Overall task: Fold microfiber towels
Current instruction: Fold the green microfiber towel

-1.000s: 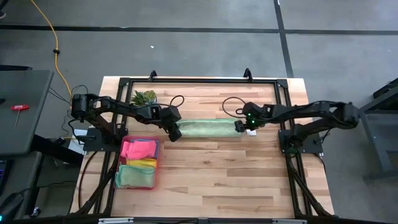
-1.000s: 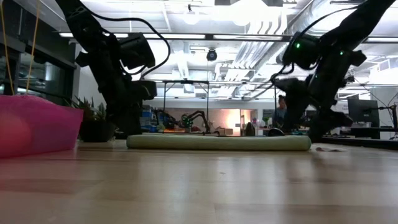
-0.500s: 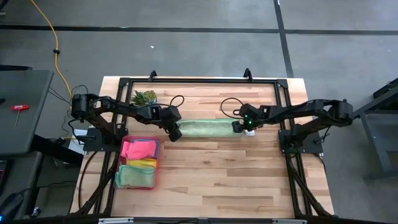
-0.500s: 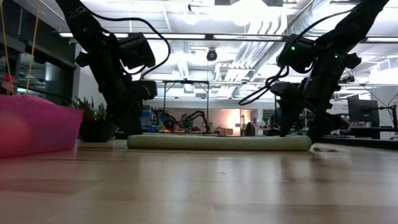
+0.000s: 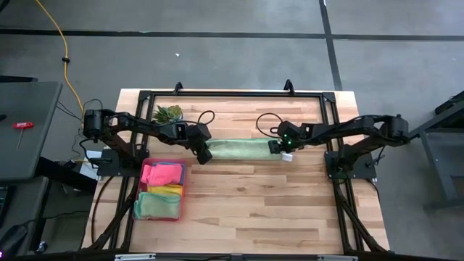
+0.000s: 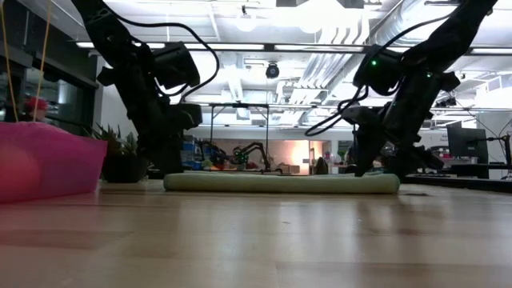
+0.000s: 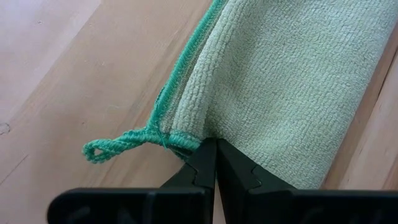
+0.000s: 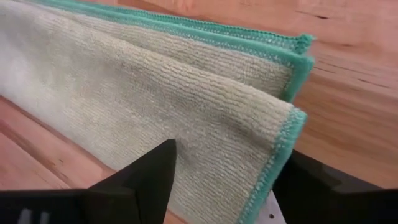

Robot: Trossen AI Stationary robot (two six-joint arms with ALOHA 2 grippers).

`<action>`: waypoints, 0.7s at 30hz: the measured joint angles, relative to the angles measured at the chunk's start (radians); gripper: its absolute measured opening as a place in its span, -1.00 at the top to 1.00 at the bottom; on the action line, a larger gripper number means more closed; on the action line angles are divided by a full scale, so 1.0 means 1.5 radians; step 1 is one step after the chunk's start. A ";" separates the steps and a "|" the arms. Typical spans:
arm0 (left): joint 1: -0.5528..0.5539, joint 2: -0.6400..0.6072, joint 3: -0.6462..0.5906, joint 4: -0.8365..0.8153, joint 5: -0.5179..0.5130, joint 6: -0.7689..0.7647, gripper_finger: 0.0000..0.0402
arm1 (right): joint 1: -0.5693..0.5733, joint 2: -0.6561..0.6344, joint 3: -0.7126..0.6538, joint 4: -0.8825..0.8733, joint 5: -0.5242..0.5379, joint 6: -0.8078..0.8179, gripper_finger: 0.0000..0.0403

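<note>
Pale green and folded into a long narrow strip, the towel (image 5: 243, 150) lies flat on the wooden desk (image 5: 239, 210), and everything else is placed from it. The left hand (image 5: 204, 154) is at the towel's left end, its fingers (image 7: 214, 168) pinched together on the corner where the teal hem ends in a small loop (image 7: 115, 148). The right hand (image 5: 280, 147) is at the towel's right end, its fingers (image 8: 140, 180) spread wide on either side of the folded layers, whose teal-stitched edges stack one above another; they straddle the cloth without squeezing it. In the low view the towel (image 6: 280, 183) reads as a flat band with a dark arm coming down at each end.

Toward the front-left of the towel sits a pink tray (image 5: 162, 190) holding a hot pink towel (image 5: 161, 174), a yellow towel (image 5: 168, 190) and another green towel (image 5: 156, 205). Behind the towel's left end, near the far edge of the desk, stands a small plant (image 5: 167, 112).
</note>
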State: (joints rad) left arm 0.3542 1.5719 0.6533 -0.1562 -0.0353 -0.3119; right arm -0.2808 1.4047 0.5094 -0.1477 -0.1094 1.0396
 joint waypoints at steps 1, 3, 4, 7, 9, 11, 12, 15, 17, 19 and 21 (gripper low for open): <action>0.000 0.000 0.000 0.000 0.000 -0.001 1.00 | 0.000 0.002 0.000 0.001 0.001 0.005 -0.12; 0.000 0.000 0.000 0.001 0.000 -0.002 1.00 | 0.000 0.003 0.001 0.001 0.002 0.005 -0.03; 0.000 0.000 0.000 0.001 0.000 -0.002 1.00 | 0.000 0.003 0.001 -0.001 0.002 0.005 0.04; 0.000 0.000 0.000 0.002 0.000 -0.004 1.00 | 0.000 -0.007 0.001 -0.017 0.008 0.005 0.30; 0.000 0.000 0.000 0.007 -0.002 -0.016 1.00 | 0.000 -0.021 0.000 -0.032 0.001 0.000 0.53; 0.000 0.000 0.000 0.025 -0.002 -0.042 1.00 | -0.005 -0.036 0.000 -0.053 -0.003 -0.017 0.77; 0.000 0.000 0.000 0.038 -0.002 -0.053 1.00 | -0.010 -0.043 0.000 -0.063 0.000 -0.023 0.88; -0.001 0.000 0.000 0.080 0.013 -0.069 1.00 | -0.025 -0.075 0.000 -0.109 0.012 -0.029 0.93; -0.001 0.000 0.000 0.111 0.044 -0.070 1.00 | -0.038 -0.105 0.000 -0.167 0.021 -0.025 0.93; -0.001 0.000 0.007 0.125 0.077 -0.072 1.00 | -0.053 -0.142 0.000 -0.223 0.026 -0.042 0.97; -0.002 0.000 0.021 0.122 0.095 -0.072 1.00 | -0.066 -0.183 0.001 -0.286 0.022 -0.051 0.97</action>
State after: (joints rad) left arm 0.3511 1.5719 0.6843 0.0272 0.1077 -0.4200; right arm -0.3798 1.1306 0.5114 -0.5763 -0.0757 0.9627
